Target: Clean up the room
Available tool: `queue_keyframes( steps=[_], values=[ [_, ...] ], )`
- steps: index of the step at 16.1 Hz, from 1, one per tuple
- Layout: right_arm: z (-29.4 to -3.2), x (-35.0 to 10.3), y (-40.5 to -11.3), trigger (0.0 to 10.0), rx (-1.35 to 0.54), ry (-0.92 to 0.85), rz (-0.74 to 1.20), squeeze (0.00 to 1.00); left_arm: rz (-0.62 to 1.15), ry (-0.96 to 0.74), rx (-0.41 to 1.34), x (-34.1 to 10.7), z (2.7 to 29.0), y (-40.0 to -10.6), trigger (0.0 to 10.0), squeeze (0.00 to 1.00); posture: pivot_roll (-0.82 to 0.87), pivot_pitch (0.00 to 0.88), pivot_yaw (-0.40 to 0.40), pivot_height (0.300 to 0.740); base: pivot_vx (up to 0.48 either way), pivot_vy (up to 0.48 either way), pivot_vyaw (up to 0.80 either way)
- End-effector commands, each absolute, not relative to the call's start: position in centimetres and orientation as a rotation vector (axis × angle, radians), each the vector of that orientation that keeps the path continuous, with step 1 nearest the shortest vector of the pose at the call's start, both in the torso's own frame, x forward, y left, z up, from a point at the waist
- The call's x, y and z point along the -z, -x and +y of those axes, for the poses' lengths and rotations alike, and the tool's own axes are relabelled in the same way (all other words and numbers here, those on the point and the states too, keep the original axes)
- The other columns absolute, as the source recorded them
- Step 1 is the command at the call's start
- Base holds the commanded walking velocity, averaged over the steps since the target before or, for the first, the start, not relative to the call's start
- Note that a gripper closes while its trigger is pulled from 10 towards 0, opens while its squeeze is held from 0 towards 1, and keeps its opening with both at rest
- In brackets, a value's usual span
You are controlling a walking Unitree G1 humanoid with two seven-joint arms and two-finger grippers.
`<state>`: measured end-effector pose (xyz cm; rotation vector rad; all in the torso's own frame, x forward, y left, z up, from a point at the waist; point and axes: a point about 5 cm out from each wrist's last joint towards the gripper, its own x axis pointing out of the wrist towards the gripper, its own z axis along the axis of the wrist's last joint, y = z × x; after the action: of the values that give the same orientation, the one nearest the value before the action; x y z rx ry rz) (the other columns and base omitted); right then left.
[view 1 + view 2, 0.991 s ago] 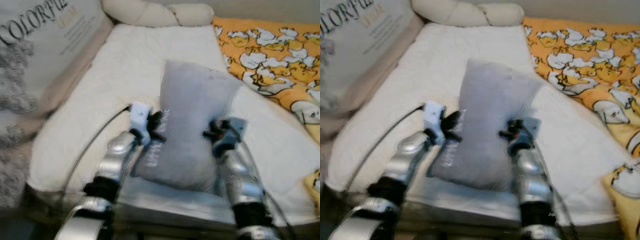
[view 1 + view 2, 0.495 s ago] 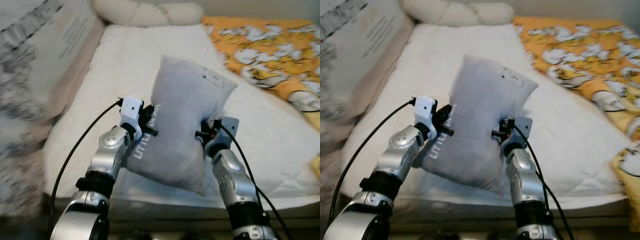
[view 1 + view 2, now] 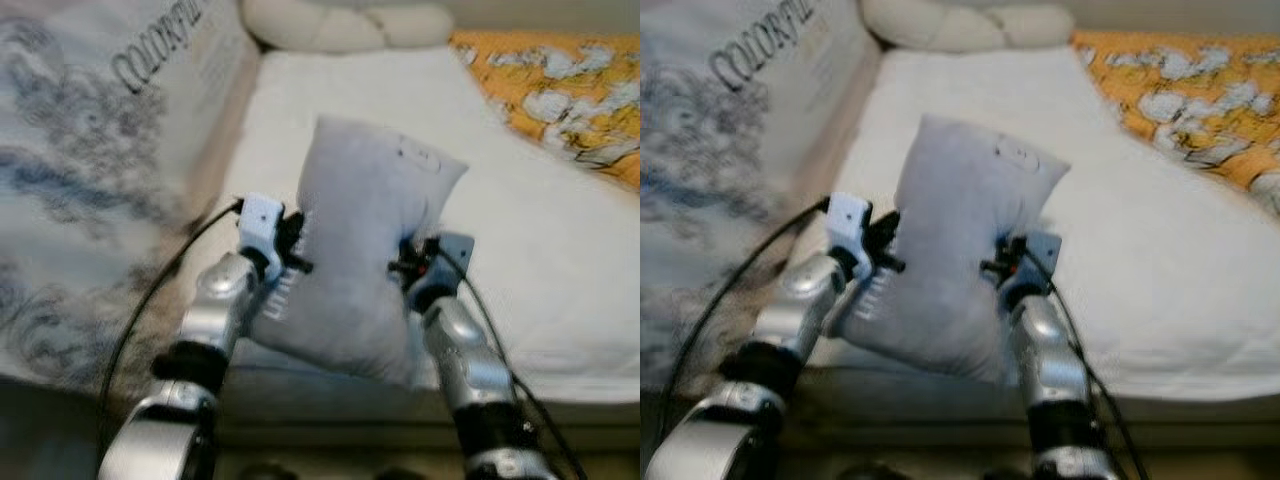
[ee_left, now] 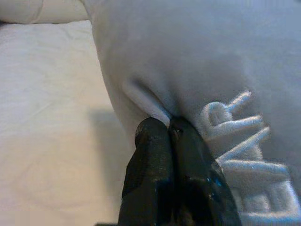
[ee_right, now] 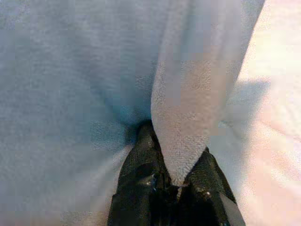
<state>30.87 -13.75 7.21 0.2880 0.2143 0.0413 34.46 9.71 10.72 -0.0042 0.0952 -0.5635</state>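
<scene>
Now the left gripper (image 4: 168, 123) and right gripper (image 5: 174, 181) each pinch a side of the grey pillow (image 3: 365, 240), held above the bed's (image 3: 560, 250) near edge. It looks soft and light, so side folds grip best.

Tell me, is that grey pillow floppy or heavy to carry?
Probably soft: the pillow bunches where the left gripper and right gripper pinch it. Likely light, since two small pinches hold it above the bed. Its lower part sags, so it may swing.

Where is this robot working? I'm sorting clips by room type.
Most likely a bedroom: a bed with a white mattress, an orange duck-print blanket and a cream bolster. Both grippers hold a grey pillow.
</scene>
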Motion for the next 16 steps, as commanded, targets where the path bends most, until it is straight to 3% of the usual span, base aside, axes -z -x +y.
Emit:
queue_keyframes(
  steps=[1, 6, 16],
  values=[
    [-13.29, -8.36, -31.41, 10.0, -0.053, -0.295, 0.166, 0.00, 0.056, -0.026, 0.584, -11.67, 9.23, -34.81, 10.0, 0.00, -0.03, 0.000, 0.032, 0.740, 0.000, 0.000, 0.00],
    [-13.49, -8.22, -31.36, 10.0, -0.039, -0.298, 0.169, 0.00, 0.038, -0.017, 0.620, -11.95, 8.81, -34.70, 10.0, 0.00, -0.03, 0.000, 0.035, 0.740, 0.000, 0.000, 0.00],
    [-13.10, -8.30, -31.78, 10.0, -0.092, -0.257, 0.179, 0.00, 0.031, -0.038, 0.592, -12.23, 8.66, -35.22, 10.0, 0.00, -0.04, 0.000, 0.033, 0.740, 0.288, 0.000, 0.00]
  ],
)
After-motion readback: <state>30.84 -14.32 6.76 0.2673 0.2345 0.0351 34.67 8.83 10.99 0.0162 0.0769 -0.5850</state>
